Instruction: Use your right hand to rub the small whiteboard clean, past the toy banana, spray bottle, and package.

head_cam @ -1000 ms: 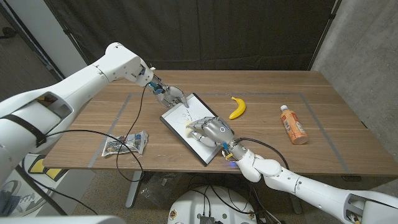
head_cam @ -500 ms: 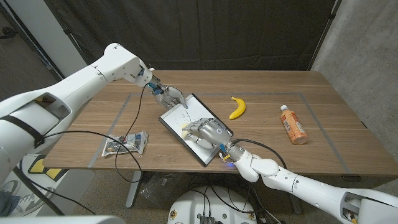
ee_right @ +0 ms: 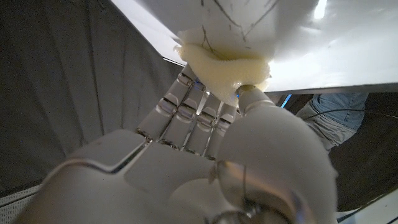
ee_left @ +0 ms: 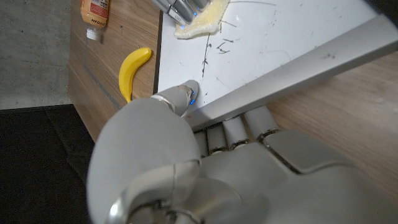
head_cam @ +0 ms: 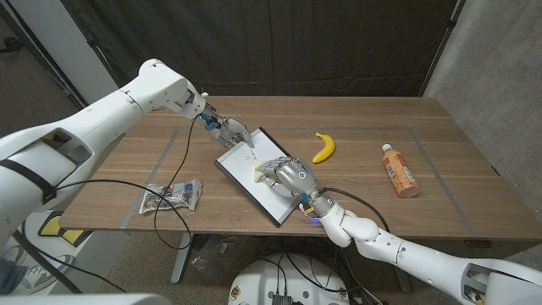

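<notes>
The small whiteboard (head_cam: 254,188) lies slanted mid-table, with thin pen marks (head_cam: 249,157) near its far end. My right hand (head_cam: 288,177) presses a pale yellow cloth (head_cam: 257,171) onto the board's middle. In the right wrist view the right hand (ee_right: 205,162) pinches the cloth (ee_right: 224,65) against the whiteboard (ee_right: 292,37). My left hand (head_cam: 227,130) grips the board's far edge. In the left wrist view the left hand (ee_left: 205,168) clamps the whiteboard (ee_left: 280,43), with the cloth (ee_left: 202,18) beyond the marks.
A toy banana (head_cam: 323,146) lies just right of the board, also seen as the banana (ee_left: 134,68). An orange spray bottle (head_cam: 399,169) lies on its side further right. A crinkled package (head_cam: 172,196) sits near the front left edge. Cables trail from the left arm.
My right hand has slid the cloth a short way along the board toward its far end. The board's near left corner has shifted slightly left. The left hand keeps its grip.
</notes>
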